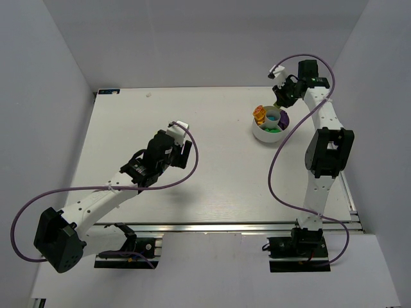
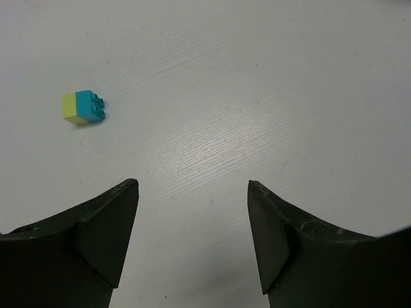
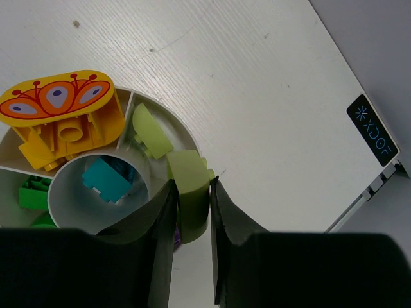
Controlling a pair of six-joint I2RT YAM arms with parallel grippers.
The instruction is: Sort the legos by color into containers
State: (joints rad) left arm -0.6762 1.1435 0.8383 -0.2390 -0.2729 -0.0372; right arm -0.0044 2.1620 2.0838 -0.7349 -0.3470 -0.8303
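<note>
Right jaws held pale yellow-green plastic brick (image 3: 190,183), lower centre, above round white divided bowl (image 3: 164,106). Placing step, likely; next: release over yellow-green compartment (image 3: 178,140). Left jaws stood wide, empty.

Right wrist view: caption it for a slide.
Right pincer grips a pale green brick at the rim of the divided white bowl.
</note>
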